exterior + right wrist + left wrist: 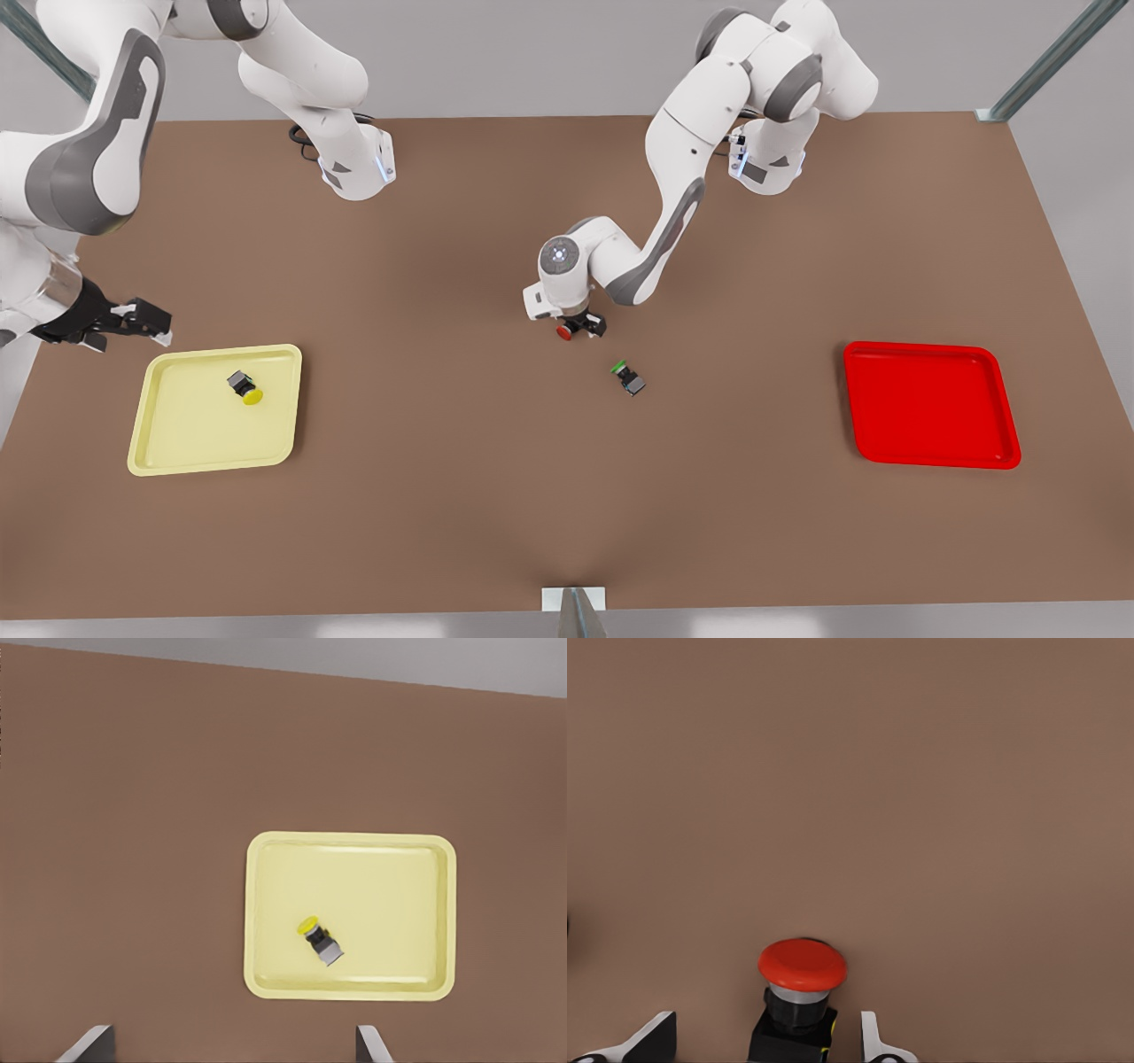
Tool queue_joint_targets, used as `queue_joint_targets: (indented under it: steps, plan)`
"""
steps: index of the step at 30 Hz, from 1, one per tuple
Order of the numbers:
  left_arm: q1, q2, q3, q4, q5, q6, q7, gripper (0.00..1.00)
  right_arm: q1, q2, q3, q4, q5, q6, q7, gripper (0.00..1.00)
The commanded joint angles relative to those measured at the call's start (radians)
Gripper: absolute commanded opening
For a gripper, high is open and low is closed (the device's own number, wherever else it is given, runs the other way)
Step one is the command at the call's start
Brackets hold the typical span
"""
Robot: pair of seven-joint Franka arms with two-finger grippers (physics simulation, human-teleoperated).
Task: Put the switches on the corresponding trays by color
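Beside the green switch (pixel 628 377), left gripper (pixel 582 326) fingers straddle the red switch (pixel 799 997) – spread, not pinching; right gripper (pixel 133 323) waits – spread.

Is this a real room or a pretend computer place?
Probably a pretend, computer-made robot test bench: smooth rendered white arms over a plain brown table, holding just a yellow tray, a red tray and tiny push-button switches, like the green-capped one.
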Motion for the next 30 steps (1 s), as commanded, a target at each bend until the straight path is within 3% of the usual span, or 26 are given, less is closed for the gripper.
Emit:
queue_joint_targets:
  steps: [1, 8, 9, 10, 13, 18, 30]
  plan:
    - [0.000, 0.000, 0.000, 0.000, -0.004, 0.000, 0.000, 1.00, -0.002, 0.001, 0.000, 0.000, -0.001, 0.000, 0.000, 1.00]
    - [0.000, -0.006, 0.000, -0.022, -0.004, -0.005, -0.003, 1.00, -0.006, -0.005, 0.000, 0.000, -0.002, -0.008, 0.048, 1.00]
    - [0.000, -0.008, 0.000, -0.022, -0.004, -0.005, -0.003, 0.94, -0.008, -0.009, 0.000, 0.000, -0.007, -0.012, 0.048, 1.00]
    - [0.000, -0.008, 0.000, -0.022, -0.004, -0.005, -0.003, 0.80, -0.008, -0.009, 0.000, 0.000, -0.001, -0.011, 0.049, 1.00]
    - [0.000, -0.008, 0.000, -0.022, -0.004, -0.002, -0.003, 0.67, -0.011, -0.009, -0.005, 0.000, -0.001, -0.011, 0.049, 1.00]
    - [0.000, -0.003, 0.000, -0.022, -0.005, 0.011, -0.005, 0.67, -0.012, -0.006, -0.005, 0.000, -0.001, -0.008, 0.049, 1.00]
    - [0.000, -0.005, -0.002, -0.022, -0.018, 0.014, -0.006, 0.54, -0.008, 0.001, -0.002, 0.000, 0.001, -0.002, 0.049, 1.00]
